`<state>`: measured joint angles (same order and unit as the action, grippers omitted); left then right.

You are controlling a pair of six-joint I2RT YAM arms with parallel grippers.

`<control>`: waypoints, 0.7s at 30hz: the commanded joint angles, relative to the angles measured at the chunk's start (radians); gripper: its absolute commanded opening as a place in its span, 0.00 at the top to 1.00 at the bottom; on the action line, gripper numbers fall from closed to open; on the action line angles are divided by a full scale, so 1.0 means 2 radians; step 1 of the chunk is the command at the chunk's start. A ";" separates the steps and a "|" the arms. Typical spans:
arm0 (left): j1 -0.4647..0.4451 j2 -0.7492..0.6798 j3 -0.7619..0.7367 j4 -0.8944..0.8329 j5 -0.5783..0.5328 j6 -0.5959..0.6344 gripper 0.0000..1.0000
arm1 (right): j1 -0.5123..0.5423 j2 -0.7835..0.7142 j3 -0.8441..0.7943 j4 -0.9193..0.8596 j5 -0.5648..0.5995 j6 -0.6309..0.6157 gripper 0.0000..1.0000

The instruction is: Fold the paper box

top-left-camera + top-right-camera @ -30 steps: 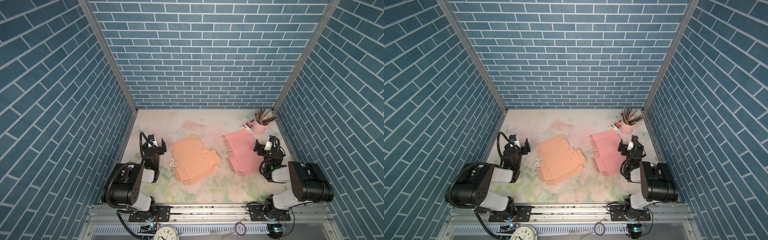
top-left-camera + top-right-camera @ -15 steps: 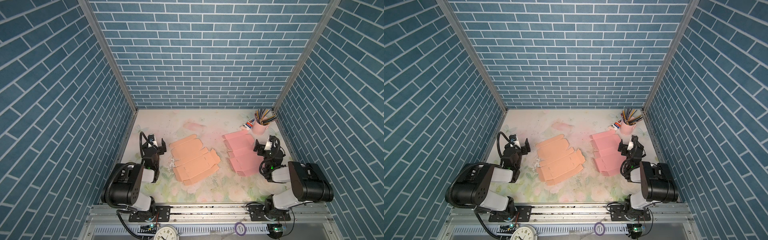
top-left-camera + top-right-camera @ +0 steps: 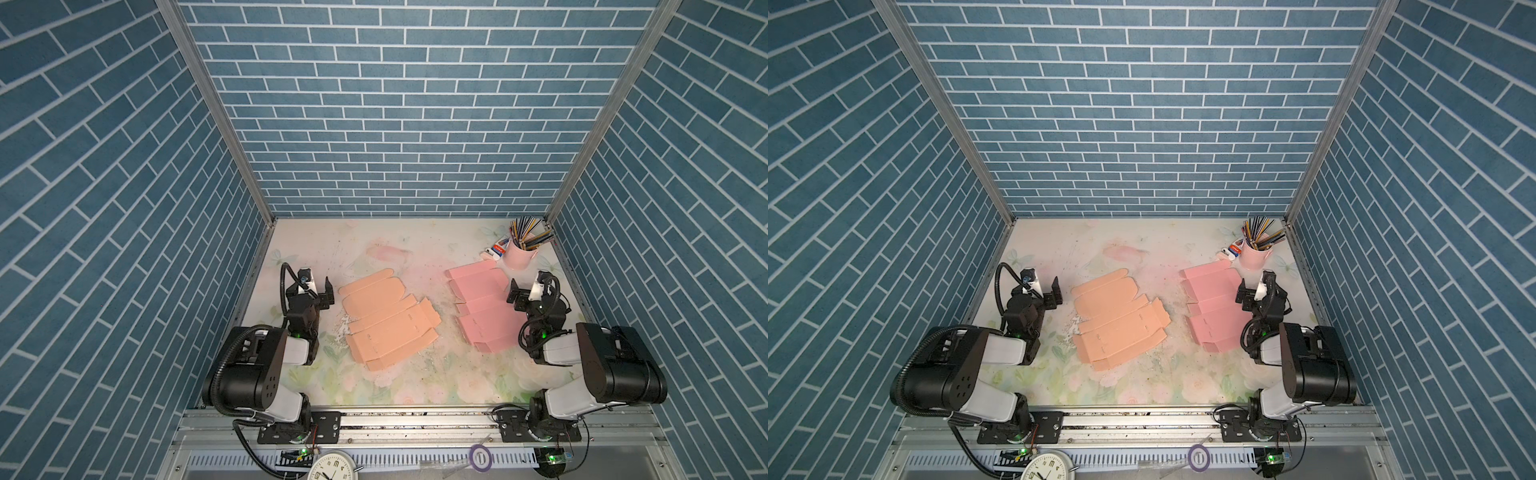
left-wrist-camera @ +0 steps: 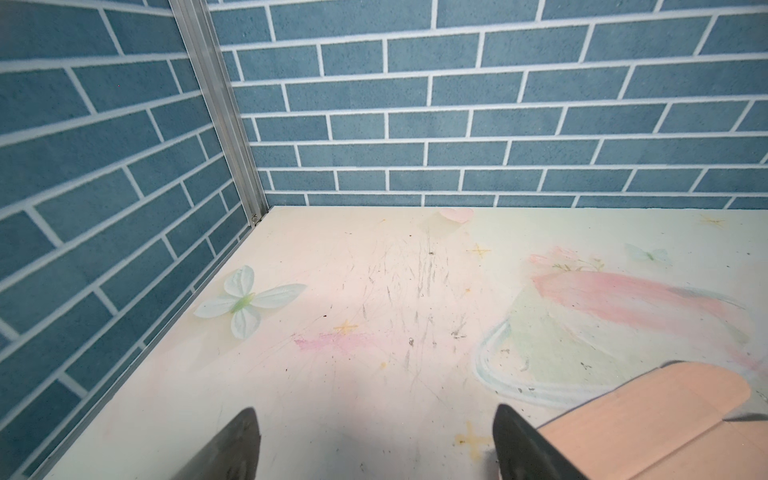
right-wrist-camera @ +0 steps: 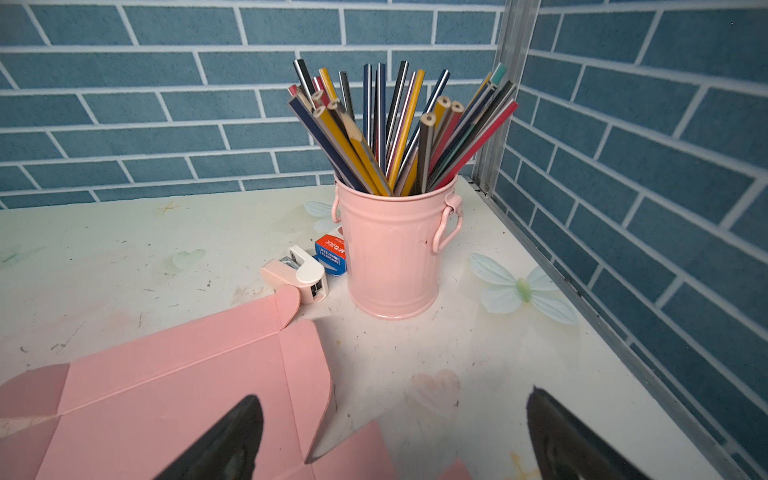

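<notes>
Two unfolded paper box blanks lie flat on the floral table in both top views. The peach blank [image 3: 386, 324] [image 3: 1119, 320] is near the middle, and the pink blank [image 3: 482, 307] [image 3: 1214, 309] is to its right. My left gripper [image 3: 318, 291] [image 3: 1044, 291] hovers just left of the peach blank, open and empty. In the left wrist view the left gripper [image 4: 374, 415] has the blank's corner [image 4: 665, 419] beside one finger. My right gripper [image 3: 525, 291] [image 3: 1256, 291] is open at the pink blank's right edge. In the right wrist view the right gripper [image 5: 395, 399] has one finger over the pink blank [image 5: 166, 395].
A pink pencil bucket [image 3: 519, 253] [image 5: 395, 257] stands at the back right corner, with a white stapler [image 5: 297, 274] and a small blue box [image 5: 330, 253] beside it. Blue brick walls close three sides. A clock [image 3: 332, 469] and a purple ring [image 3: 478, 457] lie on the front rail.
</notes>
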<state>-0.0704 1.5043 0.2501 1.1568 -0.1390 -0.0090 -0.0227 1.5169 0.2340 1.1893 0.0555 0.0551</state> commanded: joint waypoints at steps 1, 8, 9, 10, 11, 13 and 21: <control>0.003 0.004 0.007 0.002 0.003 0.008 0.12 | -0.002 0.005 0.003 0.007 -0.005 -0.003 0.01; 0.001 -0.031 0.041 -0.085 0.001 0.007 0.12 | -0.001 -0.012 0.024 -0.040 -0.034 -0.013 0.01; 0.001 -0.039 0.049 -0.107 -0.003 0.004 0.12 | -0.002 -0.017 0.026 -0.049 -0.033 -0.012 0.02; 0.000 -0.047 0.054 -0.124 -0.008 0.000 0.12 | -0.001 -0.023 0.026 -0.052 -0.032 -0.013 0.02; 0.000 -0.057 0.058 -0.140 -0.012 -0.005 0.12 | -0.002 -0.029 0.024 -0.056 -0.035 -0.014 0.02; -0.003 -0.081 0.063 -0.169 -0.020 -0.015 0.12 | -0.002 -0.048 0.024 -0.071 -0.039 -0.015 0.01; -0.037 -0.181 0.121 -0.336 0.002 -0.075 0.12 | 0.007 -0.146 0.046 -0.216 -0.058 0.018 0.01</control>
<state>-0.1097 1.1995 0.4454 0.6563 -0.1596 -0.0925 -0.0196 1.2915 0.2916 0.8993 -0.0380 0.0555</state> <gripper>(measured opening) 0.882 0.986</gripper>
